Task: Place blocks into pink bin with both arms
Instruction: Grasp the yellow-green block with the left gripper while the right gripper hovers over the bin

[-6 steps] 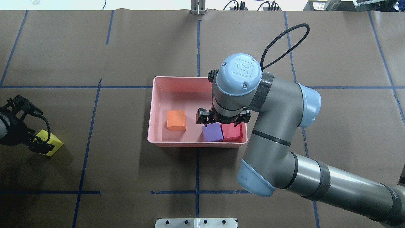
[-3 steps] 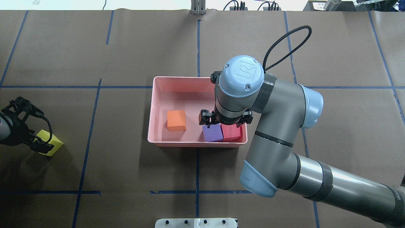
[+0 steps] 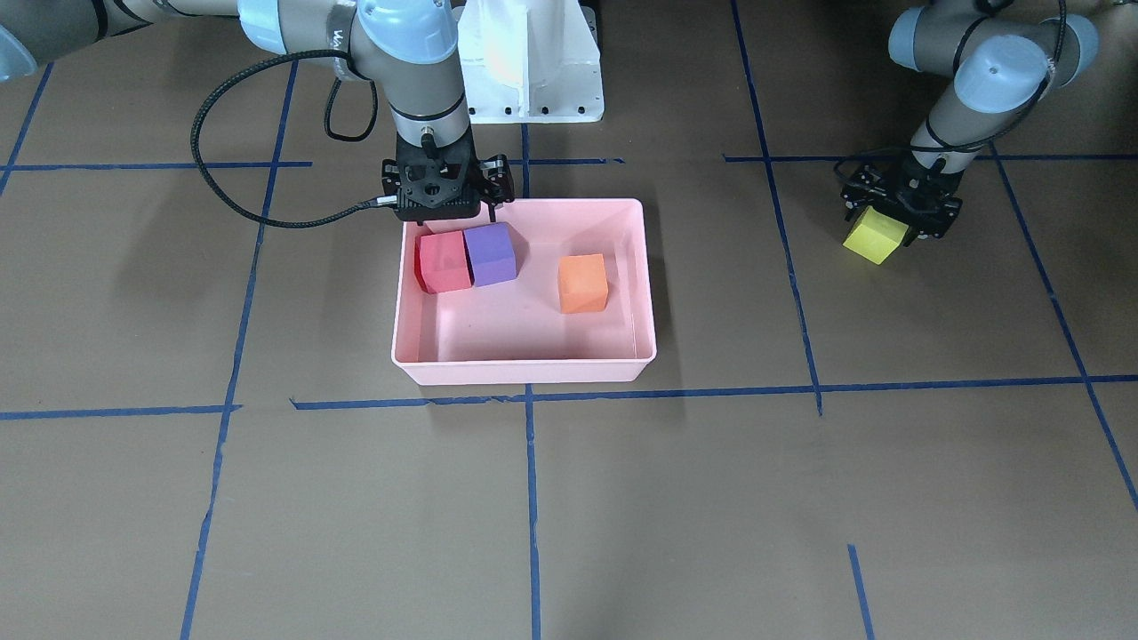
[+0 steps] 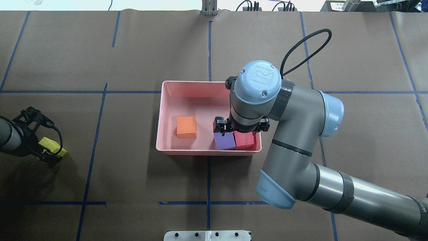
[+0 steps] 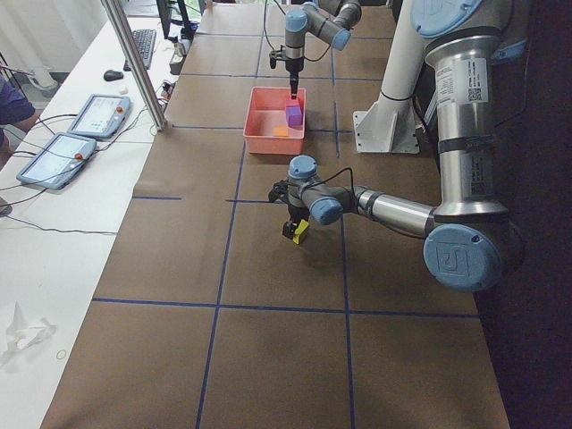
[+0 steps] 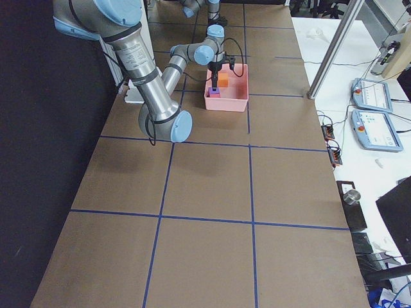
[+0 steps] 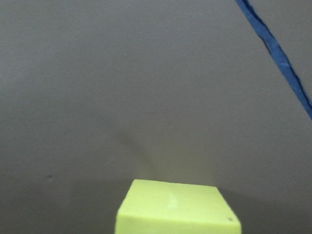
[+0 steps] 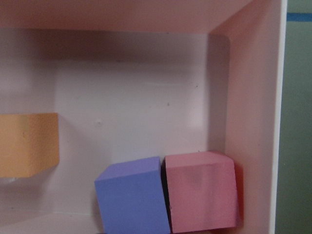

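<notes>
The pink bin (image 4: 187, 84) sits mid-table and holds the orange block (image 4: 186, 127), the purple block (image 4: 224, 142) and the red-pink block (image 4: 246, 141); the last two touch in the bin's near right corner. My right gripper (image 4: 241, 129) hangs just above those two, open and empty; the right wrist view shows them free, the purple block (image 8: 131, 200) and the red-pink block (image 8: 200, 190). My left gripper (image 4: 46, 151) is at the far left, open at the yellow-green block (image 4: 52, 147), which is tilted in the front view (image 3: 876, 236).
Blue tape lines (image 4: 208, 47) grid the brown table cover. The white pedestal base (image 3: 532, 62) stands on the near side of the bin. Tablets (image 5: 63, 143) and a metal post (image 5: 134, 63) are off the table's far side.
My right arm has drifted a little to the right over the purple and red-pink blocks. My left arm has shifted, but the yellow-green block has stayed where it was.
</notes>
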You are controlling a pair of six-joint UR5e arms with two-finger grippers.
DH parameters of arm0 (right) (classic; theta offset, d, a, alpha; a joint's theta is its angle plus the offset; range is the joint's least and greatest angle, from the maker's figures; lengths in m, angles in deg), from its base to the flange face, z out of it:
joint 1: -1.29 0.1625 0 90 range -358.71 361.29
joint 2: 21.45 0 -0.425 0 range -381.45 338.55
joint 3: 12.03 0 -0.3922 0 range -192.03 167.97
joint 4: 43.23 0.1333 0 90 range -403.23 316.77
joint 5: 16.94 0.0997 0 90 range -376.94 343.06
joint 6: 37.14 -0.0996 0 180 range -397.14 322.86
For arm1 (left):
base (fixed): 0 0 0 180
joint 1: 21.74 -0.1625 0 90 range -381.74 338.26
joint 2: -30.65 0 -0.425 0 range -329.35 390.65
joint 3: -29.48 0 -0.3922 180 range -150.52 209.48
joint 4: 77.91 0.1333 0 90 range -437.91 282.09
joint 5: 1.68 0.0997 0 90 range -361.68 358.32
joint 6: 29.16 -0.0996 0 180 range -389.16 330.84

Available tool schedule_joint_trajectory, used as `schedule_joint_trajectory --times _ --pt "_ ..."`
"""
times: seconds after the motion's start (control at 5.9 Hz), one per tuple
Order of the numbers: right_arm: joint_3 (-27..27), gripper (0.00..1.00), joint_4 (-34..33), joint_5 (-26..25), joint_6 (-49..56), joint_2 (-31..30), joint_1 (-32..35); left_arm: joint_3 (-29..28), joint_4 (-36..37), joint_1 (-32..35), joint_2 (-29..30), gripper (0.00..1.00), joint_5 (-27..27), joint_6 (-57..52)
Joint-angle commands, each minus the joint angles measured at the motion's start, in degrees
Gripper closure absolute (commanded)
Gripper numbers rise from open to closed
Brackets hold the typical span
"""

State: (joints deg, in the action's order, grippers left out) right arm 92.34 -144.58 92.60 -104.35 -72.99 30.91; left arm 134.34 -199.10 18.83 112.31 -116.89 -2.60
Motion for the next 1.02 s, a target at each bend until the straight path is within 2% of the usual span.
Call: schedule_joint_trajectory --times 0.0,0.17,0.51,0.68,0.85 --pt "0.2 0.00 0.0 0.0 0.1 -0.1 0.0 -0.3 0.1 -0.2 0.5 0.52 -0.3 0.3" --pt "1.3 0.00 0.0 0.1 0.6 -0.2 0.1 1.0 0.5 0.1 0.7 0.58 -3.8 0.7" --pt "2.5 0.00 0.0 0.4 6.7 -1.2 2.5 6.2 2.2 2.5 1.0 0.58 -4.8 5.8" --pt "3.1 0.00 0.1 2.8 12.5 -2.9 5.3 8.2 7.8 3.7 6.4 0.58 -4.8 10.2" --pt "4.6 0.00 0.1 5.5 18.2 -5.4 8.8 10.2 19.0 3.9 15.5 0.57 -4.8 13.4"
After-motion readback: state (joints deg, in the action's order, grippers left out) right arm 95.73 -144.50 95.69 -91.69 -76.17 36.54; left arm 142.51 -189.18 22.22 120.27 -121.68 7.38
